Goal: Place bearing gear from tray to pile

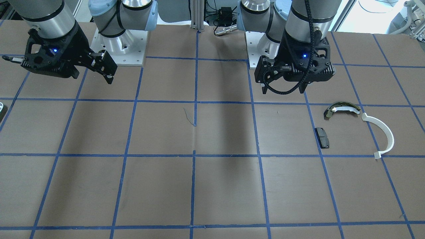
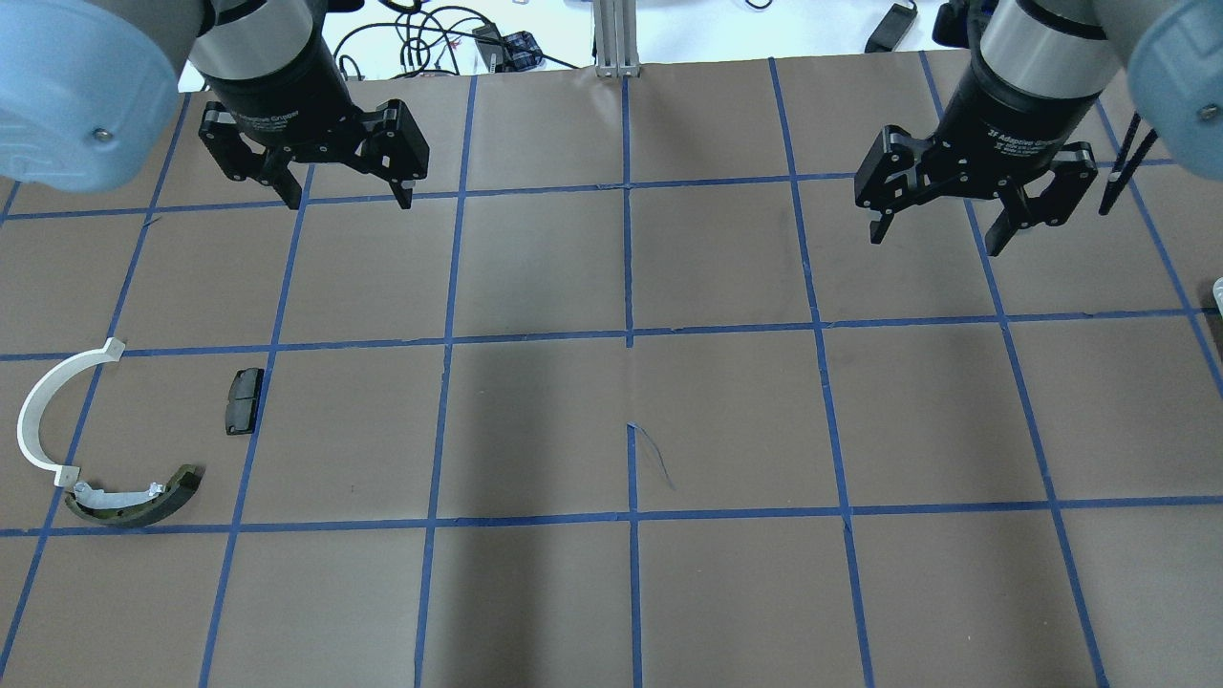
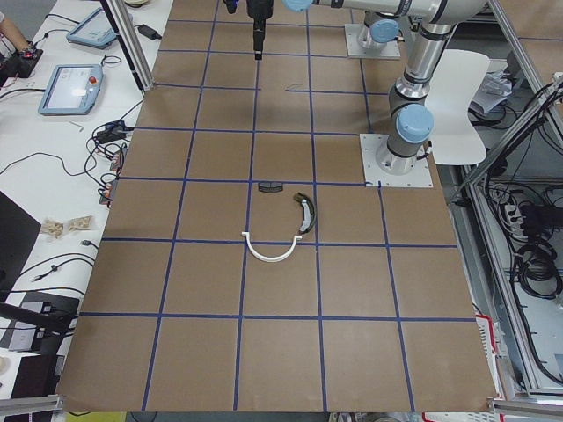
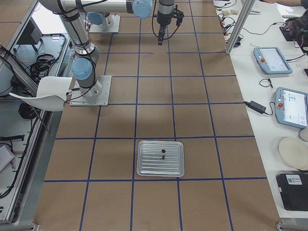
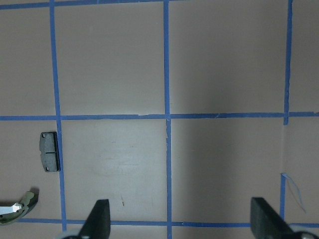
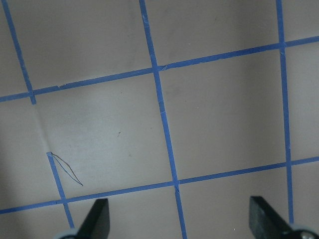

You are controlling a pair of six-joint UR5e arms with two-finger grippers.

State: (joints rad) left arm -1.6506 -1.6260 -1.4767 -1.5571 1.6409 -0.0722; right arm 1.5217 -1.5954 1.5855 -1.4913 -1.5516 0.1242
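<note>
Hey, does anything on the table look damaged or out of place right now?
Only the tape grid: near the middle of the table, a stretch of the blue centre line is missing, and a thin loose strand curls away from the broken end. Nothing else stands out.

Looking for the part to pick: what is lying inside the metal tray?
The tray holds one small dark piece near its middle, likely the bearing gear, with a dark speck beside it. Both are too small to identify. Nothing covers the tray's floor.
</note>
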